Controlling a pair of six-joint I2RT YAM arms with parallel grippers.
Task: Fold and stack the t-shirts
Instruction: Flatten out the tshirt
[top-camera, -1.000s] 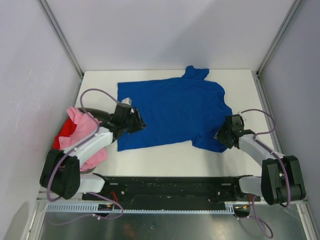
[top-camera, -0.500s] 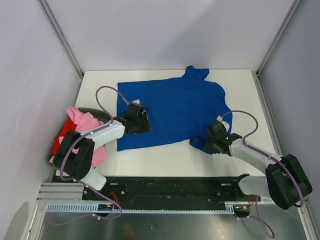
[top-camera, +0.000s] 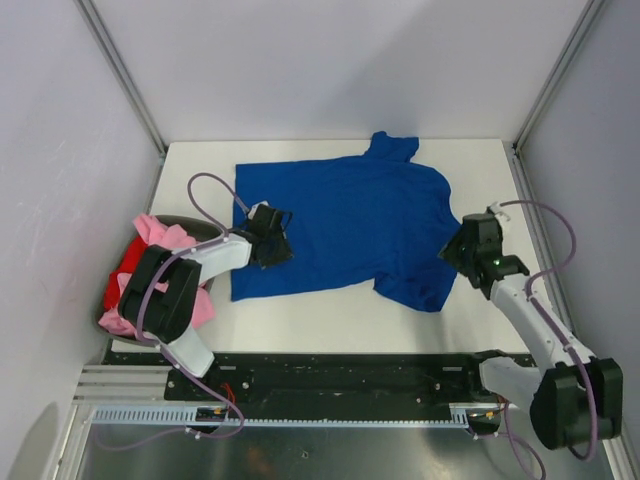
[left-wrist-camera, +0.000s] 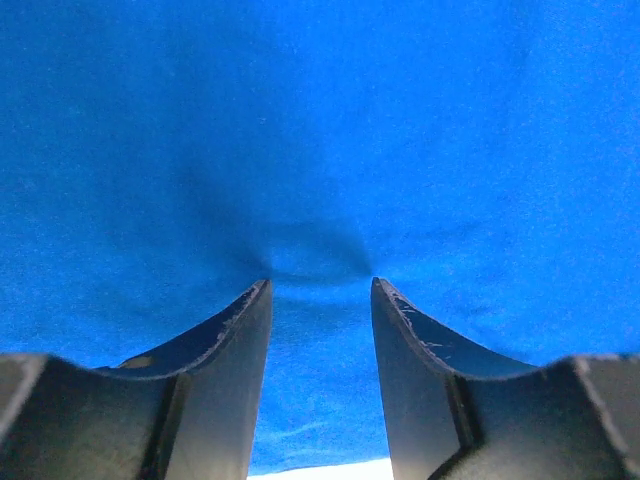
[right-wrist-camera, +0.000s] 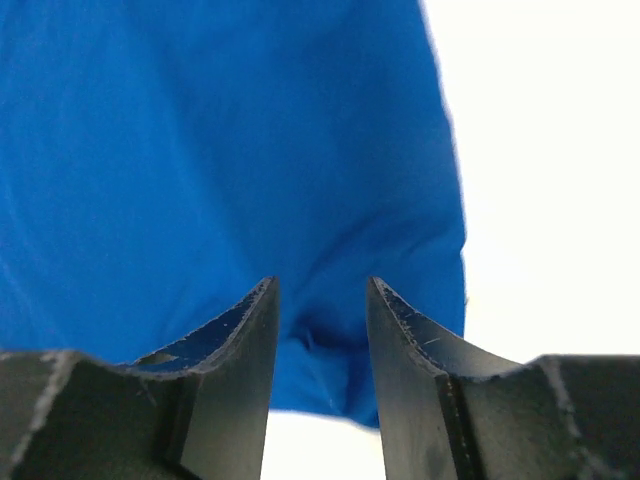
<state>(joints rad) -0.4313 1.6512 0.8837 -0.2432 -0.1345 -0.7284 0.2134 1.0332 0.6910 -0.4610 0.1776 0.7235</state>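
The royal blue t-shirt (top-camera: 350, 220) lies spread flat on the white table, one sleeve (top-camera: 392, 147) pointing to the back. My left gripper (top-camera: 272, 248) rests on its left part, jaws apart. In the left wrist view its tips (left-wrist-camera: 320, 283) press a dimple into the blue cloth (left-wrist-camera: 320, 130). My right gripper (top-camera: 462, 248) stands at the shirt's right edge, open. In the right wrist view a small wrinkle of blue cloth (right-wrist-camera: 220, 150) lies loose between the jaws (right-wrist-camera: 320, 282). The pink t-shirt (top-camera: 175, 262) and the red one (top-camera: 125, 275) are heaped at the table's left edge.
The heap sits in a dark round container (top-camera: 195, 224) under the left arm. Grey walls with metal posts (top-camera: 125, 80) close in the table on three sides. Bare white table (top-camera: 320, 315) runs between the shirt's hem and the arm bases.
My right gripper has gone from the shirt's near right corner up and right to its right edge, closing partway. The corner now lies flatter. The left gripper came down onto the cloth.
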